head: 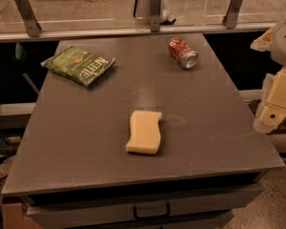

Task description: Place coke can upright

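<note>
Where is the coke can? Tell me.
In the camera view the coke can lies on its side at the table's far right, beyond the sponge; the gripper hangs off the table's right edge.

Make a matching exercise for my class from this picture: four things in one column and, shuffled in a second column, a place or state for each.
Things:
1. coke can
2. sponge
3. chip bag
4. gripper

Places or states:
A. beyond the right edge of the table, not over it
B. flat on the table's far left corner
C. on its side, toward the far right of the table
D. near the middle of the table, nearest the front edge

Pairs: 1-C, 2-D, 3-B, 4-A
</note>
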### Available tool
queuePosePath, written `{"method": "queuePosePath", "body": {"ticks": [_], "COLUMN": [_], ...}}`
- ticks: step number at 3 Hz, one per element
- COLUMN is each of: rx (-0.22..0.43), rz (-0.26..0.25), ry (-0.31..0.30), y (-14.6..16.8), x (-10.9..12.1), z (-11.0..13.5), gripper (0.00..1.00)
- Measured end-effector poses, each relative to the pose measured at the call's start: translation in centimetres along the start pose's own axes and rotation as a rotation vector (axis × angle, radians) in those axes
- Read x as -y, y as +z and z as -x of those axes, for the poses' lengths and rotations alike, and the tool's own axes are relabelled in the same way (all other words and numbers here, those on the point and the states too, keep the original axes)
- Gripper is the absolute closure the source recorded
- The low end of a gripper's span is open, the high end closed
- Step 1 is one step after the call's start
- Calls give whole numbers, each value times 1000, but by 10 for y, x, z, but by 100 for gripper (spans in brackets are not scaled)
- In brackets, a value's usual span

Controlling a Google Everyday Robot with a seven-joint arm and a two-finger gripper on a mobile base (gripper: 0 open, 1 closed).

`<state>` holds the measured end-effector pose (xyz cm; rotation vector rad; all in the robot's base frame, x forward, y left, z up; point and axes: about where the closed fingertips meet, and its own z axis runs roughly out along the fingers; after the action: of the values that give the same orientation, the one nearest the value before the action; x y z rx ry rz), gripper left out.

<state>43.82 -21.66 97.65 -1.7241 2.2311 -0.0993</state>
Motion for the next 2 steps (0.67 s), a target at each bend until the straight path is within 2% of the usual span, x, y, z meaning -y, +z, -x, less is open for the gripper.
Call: {"method": "queuePosePath", "body": {"ticks": [1,2], "rx": [4,38], "rz": [-3,-3], "ry": [-1,9], "y": [-1,17], "x": [1,31], "z": [1,9], "gripper": [0,0]}}
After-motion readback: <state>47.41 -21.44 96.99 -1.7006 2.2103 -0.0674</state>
